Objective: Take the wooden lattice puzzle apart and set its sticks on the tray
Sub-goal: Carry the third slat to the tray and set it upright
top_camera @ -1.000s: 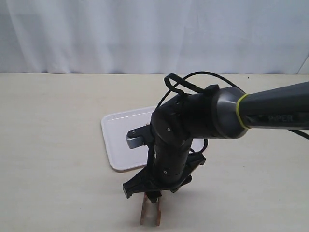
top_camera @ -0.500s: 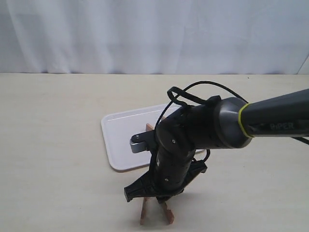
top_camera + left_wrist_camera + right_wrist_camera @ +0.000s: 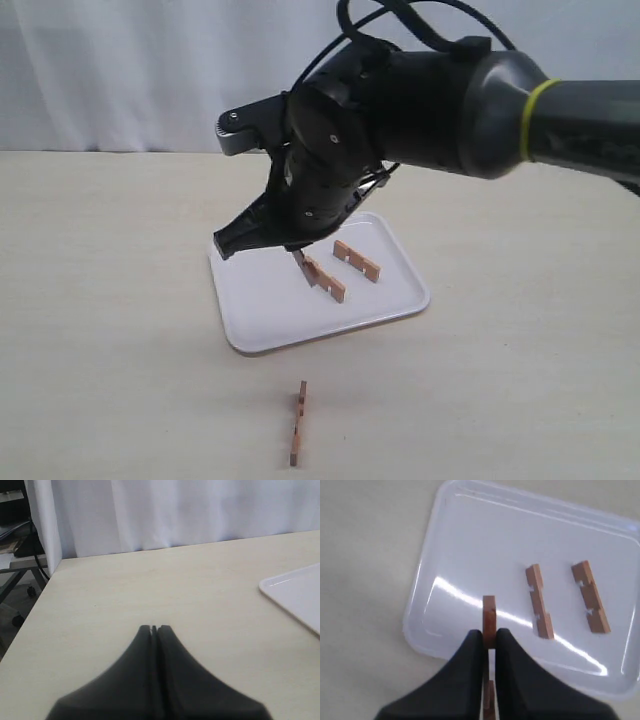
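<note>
No assembled wooden lattice puzzle is in view, only separate sticks. Two reddish-brown notched sticks (image 3: 357, 260) (image 3: 325, 278) lie flat side by side on the white tray (image 3: 265, 310); the right wrist view shows them too (image 3: 539, 601) (image 3: 590, 597). My right gripper (image 3: 298, 250) (image 3: 489, 632) hangs above the tray's middle. It is shut on a third stick (image 3: 489, 611), held edge-on and poking out past the fingertips. A single stick (image 3: 298, 423) lies on the table in front of the tray. My left gripper (image 3: 154, 627) is shut with nothing in it, off to the tray's side.
The tray's corner (image 3: 295, 592) shows at the side of the left wrist view. A white curtain (image 3: 120, 70) backs the beige table (image 3: 100, 300). The table's edge (image 3: 45, 587) drops off near my left gripper, with a metal stand beyond it.
My right gripper closed on one stick at the table's front, lifted it and carried it back over the tray. One stick stayed behind on the table.
</note>
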